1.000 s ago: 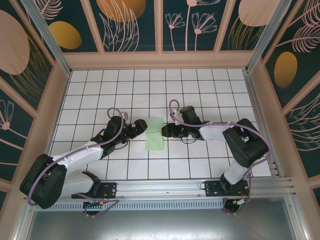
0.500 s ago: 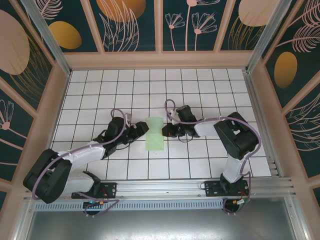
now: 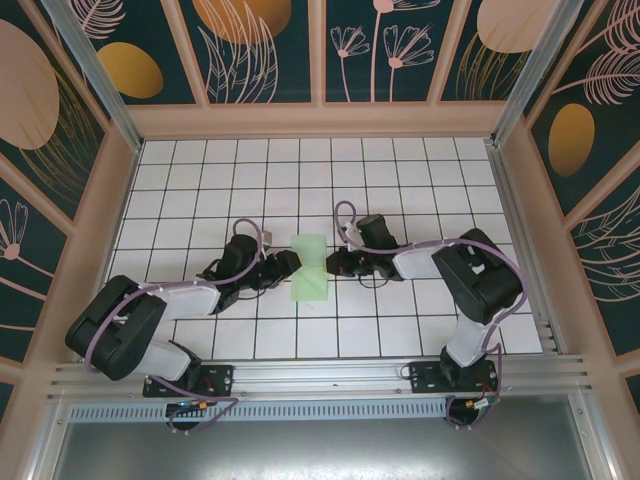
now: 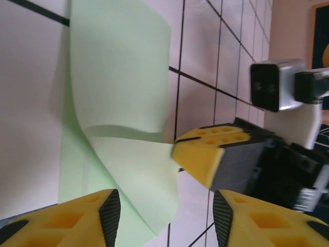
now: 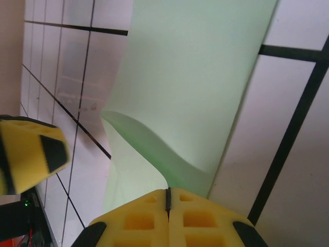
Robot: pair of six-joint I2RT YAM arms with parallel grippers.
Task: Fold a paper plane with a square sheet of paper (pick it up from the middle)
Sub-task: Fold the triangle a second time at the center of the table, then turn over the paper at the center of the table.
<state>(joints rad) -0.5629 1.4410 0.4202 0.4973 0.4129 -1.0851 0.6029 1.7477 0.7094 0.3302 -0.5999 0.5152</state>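
Hard to read first: in the top view both grippers' tips are small dark shapes, so jaw gap & contact w/ the paper can't be told there. The left wrist cam cuts its own yellow pads off at the bottom edge, and the near end of the sheet of paper (image 4: 118, 67) runs out of frame by the left-hand pad. The right wrist cam cuts the sheet of paper (image 5: 205, 77) off at top; the nipped bit is buried btwn the pads.

The sheet of paper (image 3: 311, 268) lies on the white tiled table (image 3: 200, 170). It's pale green, taller than wide from above, and seemingly 2 layers: bottom one flat, top one curled up along one side edge.

The right gripper (image 5: 167, 198) is at that curled edge, pads pressed together w/ no gap, pinching the top layer. Top view puts the right gripper (image 3: 332, 265) just right of the sheet; the left wrist cam catches the right gripper (image 4: 177, 152) w/ its tip on the paper's edge.

The left gripper (image 3: 290, 263) is just left of the sheet. The left wrist cam shows the left gripper (image 4: 165, 218) w/ jaws apart at a middling gap and a corner of the sheet btwn them; whether the pads touch it, can't tell.
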